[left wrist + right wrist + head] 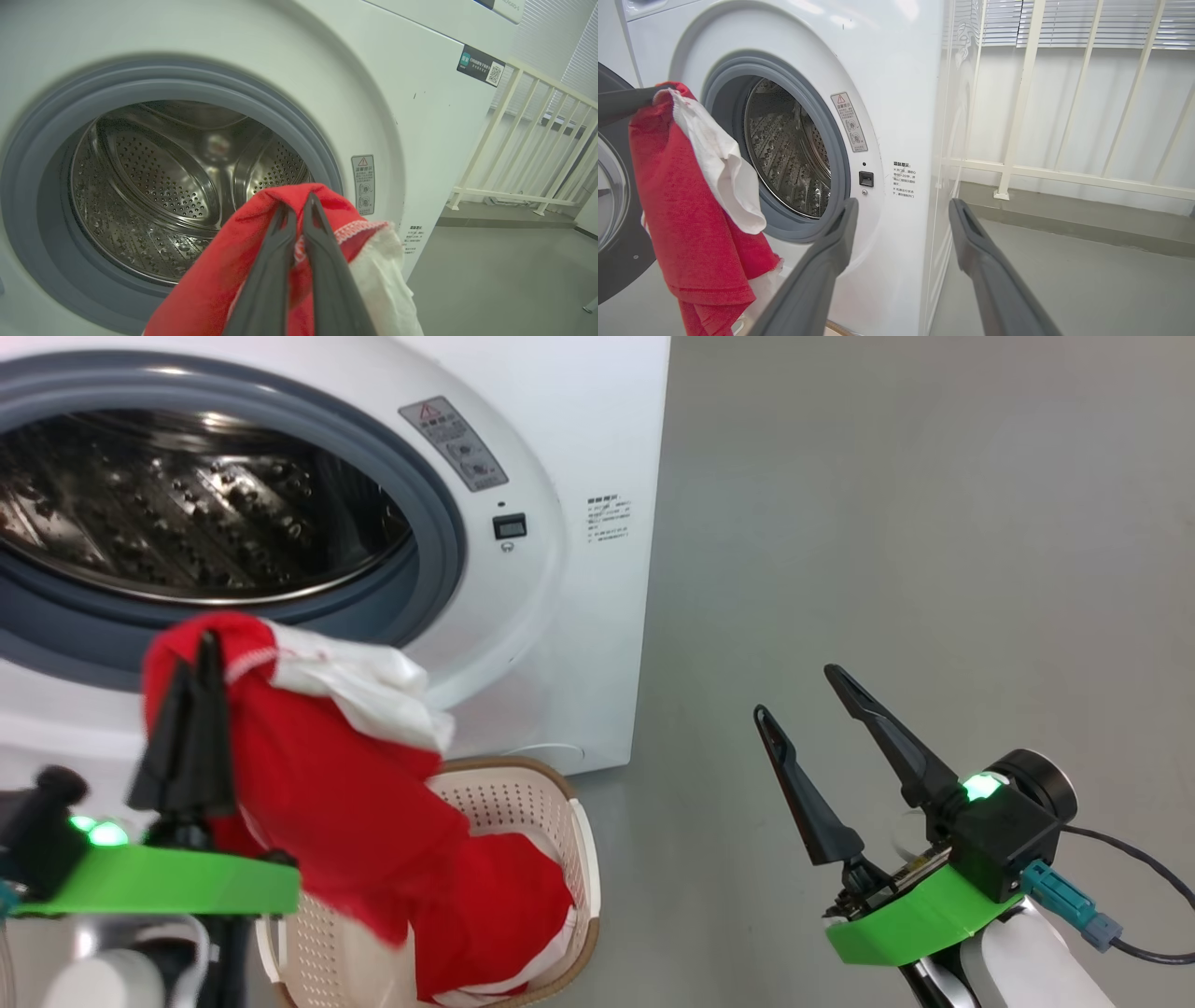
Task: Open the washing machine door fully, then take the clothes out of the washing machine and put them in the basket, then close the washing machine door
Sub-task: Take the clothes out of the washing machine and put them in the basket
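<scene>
My head camera looks forward and down from close in on the washing machine (597,429), the basket (586,859) at its foot. The left wrist camera sits nearest, facing almost straight into the drum (154,186). The right wrist camera stands off to the right, perhaps lower, catching that opening at a slant, with a white railing (1020,116) beyond. All three share the drum mouth and the red clothes (345,784).

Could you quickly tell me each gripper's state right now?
Left gripper: shut on the bright red fabric garment with white trim.
Right gripper: open, holding nothing.
</scene>
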Motion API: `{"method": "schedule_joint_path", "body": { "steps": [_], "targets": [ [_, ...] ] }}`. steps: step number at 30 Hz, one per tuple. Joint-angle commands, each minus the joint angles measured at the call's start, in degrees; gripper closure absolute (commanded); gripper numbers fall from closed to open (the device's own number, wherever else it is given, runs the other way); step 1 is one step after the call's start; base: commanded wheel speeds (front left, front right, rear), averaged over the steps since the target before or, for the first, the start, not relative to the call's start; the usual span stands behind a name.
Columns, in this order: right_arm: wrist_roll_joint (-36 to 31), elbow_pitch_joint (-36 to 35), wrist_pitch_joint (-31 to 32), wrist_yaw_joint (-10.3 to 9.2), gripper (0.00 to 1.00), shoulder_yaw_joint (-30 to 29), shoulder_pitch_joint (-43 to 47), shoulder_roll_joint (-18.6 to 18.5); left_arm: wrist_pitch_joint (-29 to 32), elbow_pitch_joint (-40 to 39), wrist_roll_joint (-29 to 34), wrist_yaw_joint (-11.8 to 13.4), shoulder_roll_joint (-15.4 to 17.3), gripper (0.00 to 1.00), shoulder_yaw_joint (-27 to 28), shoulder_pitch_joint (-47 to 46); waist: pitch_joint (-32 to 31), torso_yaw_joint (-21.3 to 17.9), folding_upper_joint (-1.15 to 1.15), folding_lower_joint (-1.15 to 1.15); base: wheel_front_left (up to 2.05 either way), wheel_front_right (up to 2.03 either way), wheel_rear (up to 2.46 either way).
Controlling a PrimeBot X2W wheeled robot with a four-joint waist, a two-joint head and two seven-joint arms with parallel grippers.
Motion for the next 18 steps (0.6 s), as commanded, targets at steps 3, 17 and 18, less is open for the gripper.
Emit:
{"method": "schedule_joint_path", "body": {
  "steps": [3,17,18],
  "targets": [
    [0.3,-1.7,-0.4,0.26,0.0,1.0,-0.1,-0.5,0.4,0.2,-1.0,0.4,-0.6,1.0,0.4,0.8,2.3,0.5,0.0,0.0,0.0,0.0,0.0],
    [0.1,-1.7,-0.4,0.26,0.0,1.1,-3.7,-0.2,-3.8,31.7,-4.8,-5.8,-3.8,1.0,-2.5,-7.8,11.0,0.9,0.0,0.0,0.0,0.0,0.0],
    [0.1,-1.7,-0.4,0.26,0.0,1.2,-3.9,-0.1,-4.1,34.3,-5.0,-6.2,-4.2,1.0,-2.6,-9.0,11.6,0.9,0.0,0.0,0.0,0.0,0.0]
  ]
}}
